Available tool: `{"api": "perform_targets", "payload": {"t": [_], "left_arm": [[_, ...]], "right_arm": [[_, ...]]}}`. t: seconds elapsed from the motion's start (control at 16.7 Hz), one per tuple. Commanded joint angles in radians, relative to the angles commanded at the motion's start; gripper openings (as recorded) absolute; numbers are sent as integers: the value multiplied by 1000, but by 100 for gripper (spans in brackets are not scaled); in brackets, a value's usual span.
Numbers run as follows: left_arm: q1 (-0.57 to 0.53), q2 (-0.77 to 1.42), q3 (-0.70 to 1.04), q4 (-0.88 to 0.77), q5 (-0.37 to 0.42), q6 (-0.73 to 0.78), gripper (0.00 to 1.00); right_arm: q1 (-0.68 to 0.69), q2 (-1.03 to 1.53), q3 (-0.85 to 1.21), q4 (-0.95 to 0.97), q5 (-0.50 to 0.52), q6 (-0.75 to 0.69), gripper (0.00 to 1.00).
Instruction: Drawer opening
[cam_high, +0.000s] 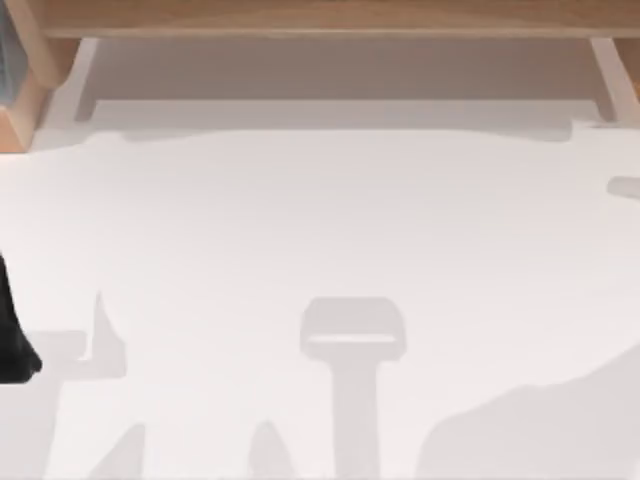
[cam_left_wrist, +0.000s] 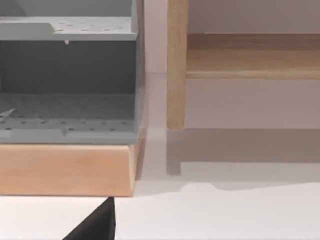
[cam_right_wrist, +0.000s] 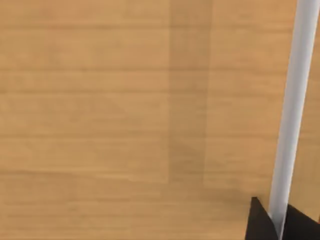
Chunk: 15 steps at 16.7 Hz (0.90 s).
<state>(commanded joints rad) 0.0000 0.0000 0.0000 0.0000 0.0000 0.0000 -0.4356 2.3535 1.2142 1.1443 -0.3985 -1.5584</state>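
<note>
Right wrist view: right pincer (cam_right_wrist: 278, 220) straddles handle (cam_right_wrist: 292, 115)

Our right gripper (cam_right_wrist: 278, 220) sits close against a light wooden drawer front (cam_right_wrist: 125, 110), its two dark fingertips (cam_right_wrist: 259, 222) set on either side of a slim silver bar handle (cam_right_wrist: 292, 110).
</note>
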Motion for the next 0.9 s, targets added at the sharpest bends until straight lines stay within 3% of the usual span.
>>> {"api": "perform_targets", "payload": {"t": [0.42,0.9], "left_arm": [[0,0,0,0,0,0,100],[0,0,0,0,0,0,100]], "right_arm": [[-6,-7,-18,8,-6,0,0],[-69,-121,-276,151,-66,4,0]]}}
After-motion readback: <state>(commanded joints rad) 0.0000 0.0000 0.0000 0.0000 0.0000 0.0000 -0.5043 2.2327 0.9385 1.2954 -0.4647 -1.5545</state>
